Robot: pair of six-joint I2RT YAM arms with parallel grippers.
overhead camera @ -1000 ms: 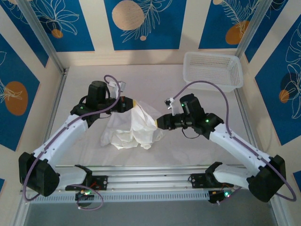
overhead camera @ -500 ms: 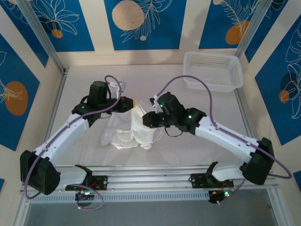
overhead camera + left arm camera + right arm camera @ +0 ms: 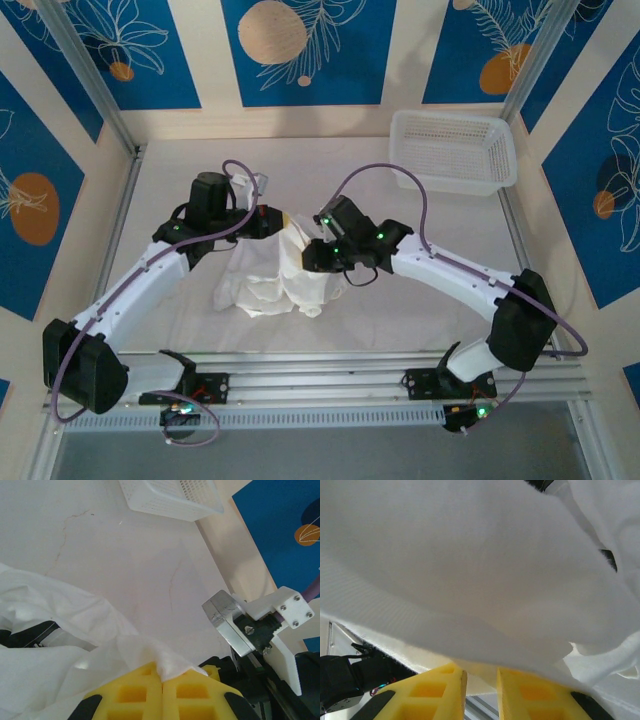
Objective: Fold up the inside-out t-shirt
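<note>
Folding not begun: t-shirt [image 3: 280,268] sits crumpled on tabletop [image 3: 410,305], left tool [image 3: 162,676] pinching its edge, right tool [image 3: 481,687] narrowly parted against it.

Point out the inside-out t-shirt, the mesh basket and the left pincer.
inside-out t-shirt [image 3: 285,270], top external view, crumpled middle.
mesh basket [image 3: 170,502], left wrist view, side wall.
left pincer [image 3: 162,680], left wrist view, between its shut fingertips.

Light: bright, even, from overhead; we log soft shadows under the arms [image 3: 150,270] on the table [image 3: 300,170]. Right wrist: t-shirt [image 3: 470,570] close, blurred, nearly washed out. Left wrist: cloth foreground soft.
</note>
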